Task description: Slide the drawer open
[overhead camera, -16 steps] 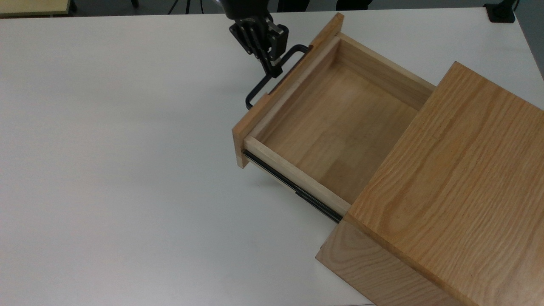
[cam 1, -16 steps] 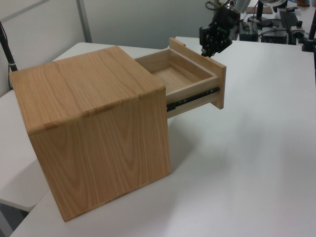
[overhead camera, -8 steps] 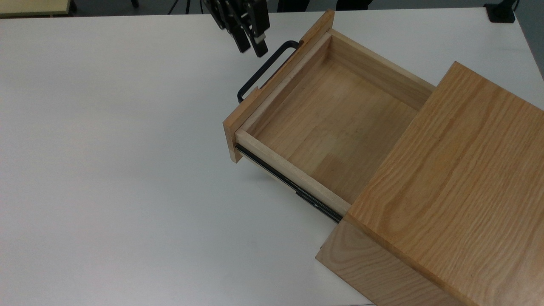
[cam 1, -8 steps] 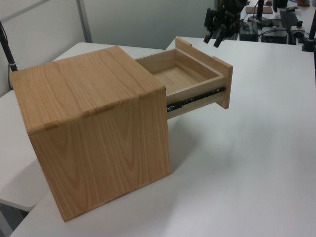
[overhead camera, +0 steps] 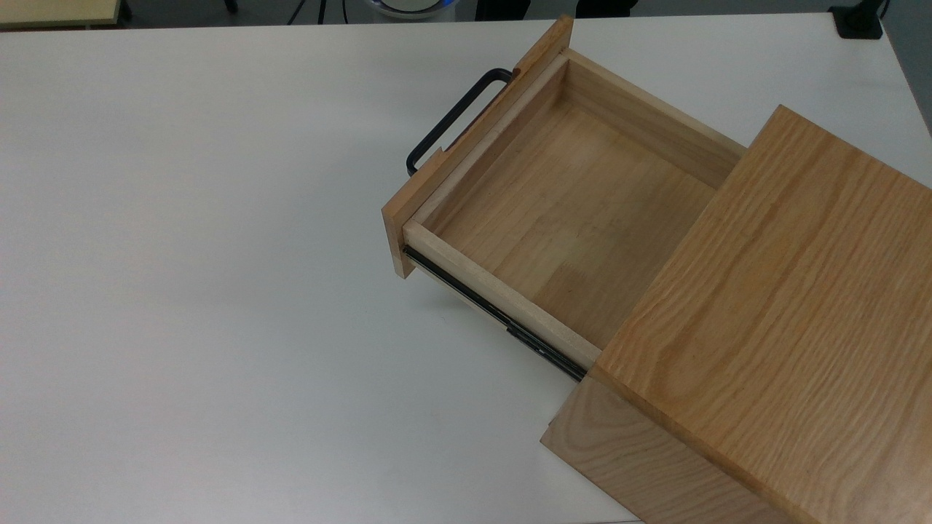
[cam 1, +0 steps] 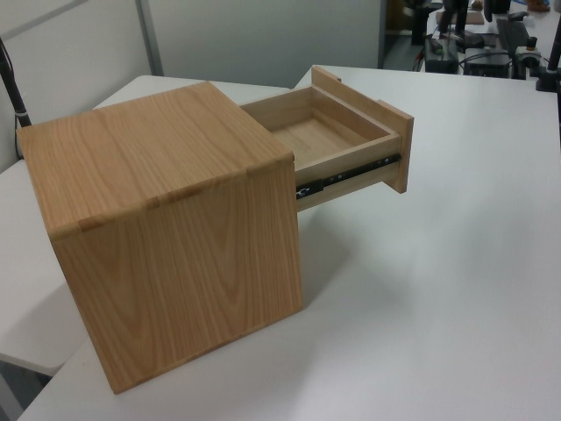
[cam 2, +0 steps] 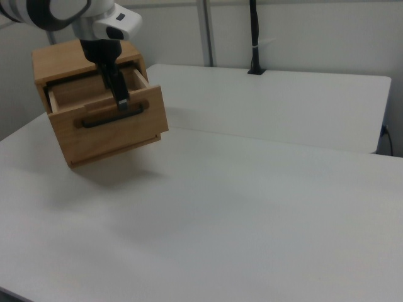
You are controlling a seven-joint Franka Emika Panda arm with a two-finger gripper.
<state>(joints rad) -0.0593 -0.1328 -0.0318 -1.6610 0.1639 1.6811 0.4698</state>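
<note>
In the top view, the drawer point(overhead camera: 553, 211) is seen drawn well out of the wooden cabinet point(overhead camera: 764, 327) toward the top view's left, its bare inside exposed, its black handle point(overhead camera: 455, 120) free of any contact, and a black side rail point(overhead camera: 502, 320) showing along its near edge above the white table point(overhead camera: 182, 291). In the left view, the drawer point(cam 1: 346, 145) is seen projecting from the cabinet point(cam 1: 166, 219) toward the left view's right, with the rail point(cam 1: 346, 175) extended. In the right view, the gripper point(cam 2: 122, 100) is seen hanging in front of the drawer front, just above the handle point(cam 2: 113, 116); nothing is held, but how far the fingers are parted cannot be told. The sliding step is judged essentially done; only a clean withdrawal of the arm, without the handle being knocked, seems called for next.
</note>
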